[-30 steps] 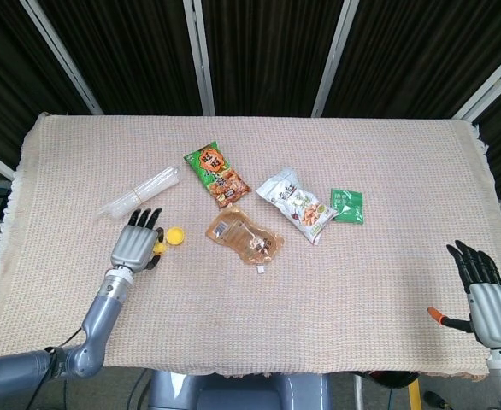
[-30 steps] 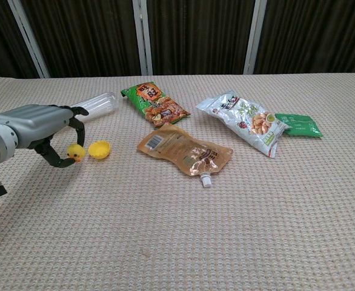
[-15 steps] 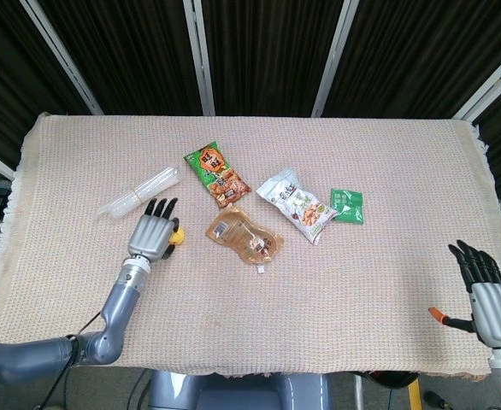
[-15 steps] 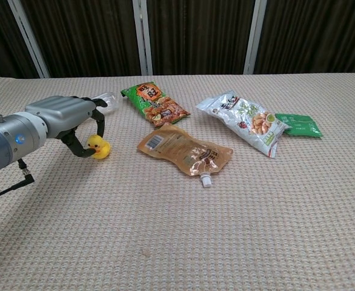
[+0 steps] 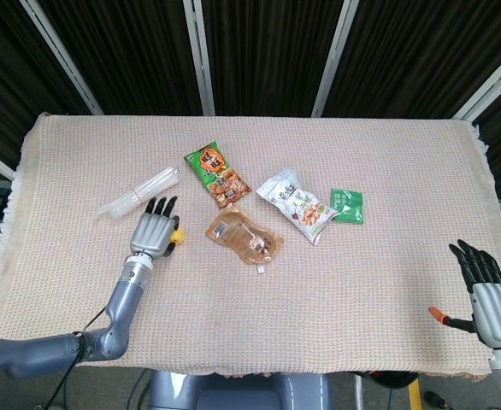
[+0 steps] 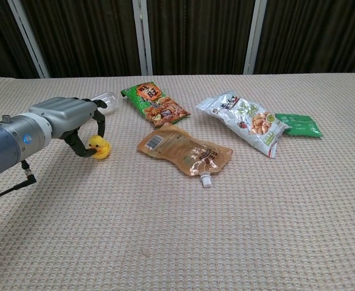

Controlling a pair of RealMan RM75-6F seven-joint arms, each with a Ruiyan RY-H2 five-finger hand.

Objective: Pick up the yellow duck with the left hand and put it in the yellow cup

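We log: left hand [image 6: 74, 118] fingers curled around small yellow rubber duck [image 6: 97, 145], left of tan spouted pouch [image 6: 184, 150]; right hand [image 5: 487, 290] spread.

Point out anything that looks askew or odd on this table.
Nothing looks askew: the yellow cup sits upright, with the yellow duck at it, under the left hand. The snack packets merely lie scattered.

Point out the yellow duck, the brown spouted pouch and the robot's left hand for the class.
yellow duck [image 6: 97, 146], chest view, on its body.
brown spouted pouch [image 6: 183, 150], chest view, on the middle of its face.
left hand [image 5: 153, 232], head view, on the back of the hand.
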